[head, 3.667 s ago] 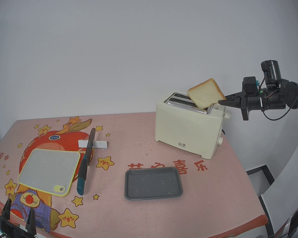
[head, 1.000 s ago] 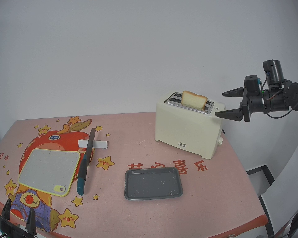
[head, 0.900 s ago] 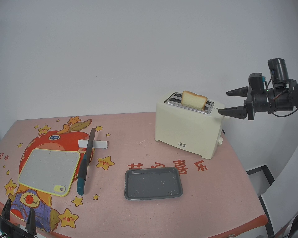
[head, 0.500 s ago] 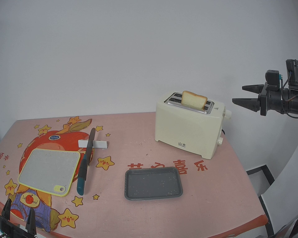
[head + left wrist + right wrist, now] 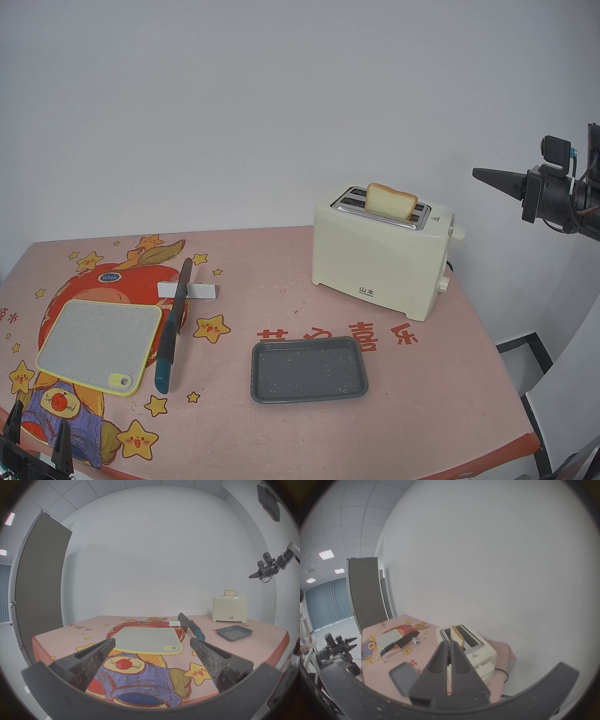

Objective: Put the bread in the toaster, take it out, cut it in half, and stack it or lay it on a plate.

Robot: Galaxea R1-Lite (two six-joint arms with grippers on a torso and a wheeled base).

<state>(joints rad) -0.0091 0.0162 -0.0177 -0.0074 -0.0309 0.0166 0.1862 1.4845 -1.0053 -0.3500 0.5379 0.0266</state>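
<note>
A slice of bread [image 5: 390, 201] stands in the near slot of the cream toaster [image 5: 381, 262], its top half sticking out. My right gripper [image 5: 482, 174] hangs shut and empty in the air to the right of the toaster, level with the bread and well clear of it. In the right wrist view its fingers [image 5: 449, 655] are pressed together, with the bread [image 5: 457, 637] and toaster [image 5: 470, 650] beyond them. My left gripper [image 5: 153, 645] stands open and empty at the table's near left corner, short of the cutting board [image 5: 147, 639]. The dark grey plate [image 5: 309, 369] lies empty in front of the toaster.
A knife [image 5: 172, 325] with a teal handle leans on a small white rest [image 5: 187, 289], right of the yellow-rimmed cutting board [image 5: 97, 347]. The toaster's cord trails off the table's right edge. The pink table [image 5: 437, 387] drops off close behind the toaster.
The right gripper let go of the bread, which dropped into the toaster slot. It then drew back to the right and up, and its fingers came together. The left arm stayed put.
</note>
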